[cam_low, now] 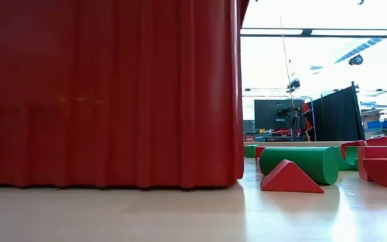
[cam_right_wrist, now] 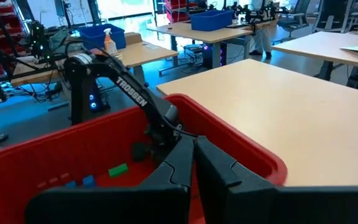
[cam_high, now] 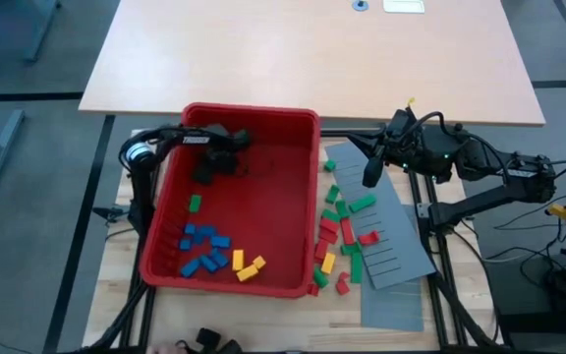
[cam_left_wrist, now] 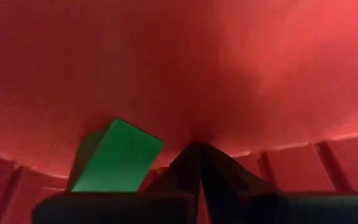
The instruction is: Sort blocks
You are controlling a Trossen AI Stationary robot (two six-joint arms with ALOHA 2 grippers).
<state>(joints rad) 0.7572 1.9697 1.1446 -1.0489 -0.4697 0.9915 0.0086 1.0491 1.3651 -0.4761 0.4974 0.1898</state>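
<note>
Red plastic fills most of the scene: the big bin (cam_high: 308, 197) sits on the bench (cam_high: 116, 295) with the left hand (cam_high: 207, 169) lowered inside it, fingers pressed together and holding nothing. Its wrist camera shows one green block (cam_left_wrist: 115, 158) lying on the bin floor just beside those closed fingers, which from overhead is only a speck below the hand. Blue blocks (cam_high: 202, 248) and yellow blocks (cam_high: 247, 265) lie farther from it, toward the bin's near wall. The right hand (cam_high: 371, 175) hangs outside the bin with fingers also shut and empty, above the grey panel (cam_high: 401, 246), where red and green blocks (cam_high: 342, 221) lie scattered. Only the table-level camera shows that some are shaped, a green cylinder (cam_low: 299, 165) and a red wedge (cam_low: 290, 178).
</note>
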